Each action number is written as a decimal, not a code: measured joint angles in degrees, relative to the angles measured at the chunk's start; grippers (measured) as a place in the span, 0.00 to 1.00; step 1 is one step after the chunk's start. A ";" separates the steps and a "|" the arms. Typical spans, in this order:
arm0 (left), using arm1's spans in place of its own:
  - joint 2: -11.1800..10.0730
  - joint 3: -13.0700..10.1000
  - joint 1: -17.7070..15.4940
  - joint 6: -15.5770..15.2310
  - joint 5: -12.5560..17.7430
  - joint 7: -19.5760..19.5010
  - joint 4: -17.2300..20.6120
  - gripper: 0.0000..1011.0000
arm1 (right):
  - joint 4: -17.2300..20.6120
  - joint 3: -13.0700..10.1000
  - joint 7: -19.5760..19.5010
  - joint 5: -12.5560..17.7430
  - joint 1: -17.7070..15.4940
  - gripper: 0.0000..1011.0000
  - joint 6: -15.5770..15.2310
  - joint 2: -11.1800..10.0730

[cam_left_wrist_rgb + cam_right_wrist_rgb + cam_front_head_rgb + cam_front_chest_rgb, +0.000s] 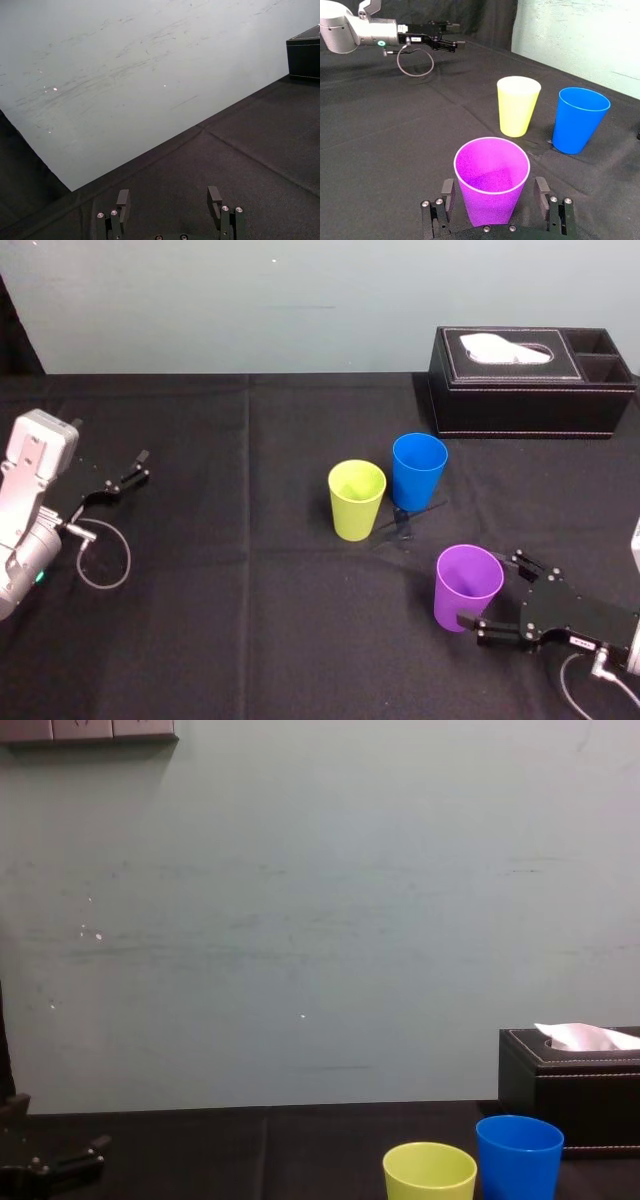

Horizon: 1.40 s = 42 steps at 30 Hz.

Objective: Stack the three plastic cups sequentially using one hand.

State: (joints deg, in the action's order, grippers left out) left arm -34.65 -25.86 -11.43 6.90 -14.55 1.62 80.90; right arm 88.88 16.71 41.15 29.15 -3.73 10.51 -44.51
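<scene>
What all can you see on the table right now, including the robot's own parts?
yellow-green cup: one, yellow-green, upright mid-table, beside the blue cup on its left
blue cup: one, bright blue, upright, in front of the tissue box
purple cup: one, purple, upright, nearer the robot on the right
tissue box: one, black with a white tissue showing, back right of the table
table: one, covered in black cloth
wall: one, pale grey-green, behind the table
left gripper: one, black, open, at the table's left side, far from the cups
right gripper: one, black, open, fingers either side of the purple cup
</scene>
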 joint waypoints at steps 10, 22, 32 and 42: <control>0.00 0.00 0.00 0.00 0.00 0.00 0.00 1.00 | -0.68 1.21 -0.04 -0.84 1.65 0.99 -0.50 1.30; 0.00 0.00 0.00 0.00 0.00 0.00 0.00 1.00 | -1.10 1.54 -0.97 -1.65 2.12 0.99 -0.57 1.92; 0.00 0.00 0.00 0.00 0.00 0.00 0.00 1.00 | -0.97 1.46 -0.78 -1.45 1.99 0.80 -0.50 1.75; 0.00 0.00 0.00 0.00 0.00 0.00 0.00 1.00 | -0.91 1.40 -0.65 -1.34 1.94 0.73 -0.44 1.70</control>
State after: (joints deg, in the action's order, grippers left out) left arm -34.65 -25.86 -11.43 6.91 -14.55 1.62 80.90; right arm 87.97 18.11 40.49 27.81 -1.78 10.07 -42.80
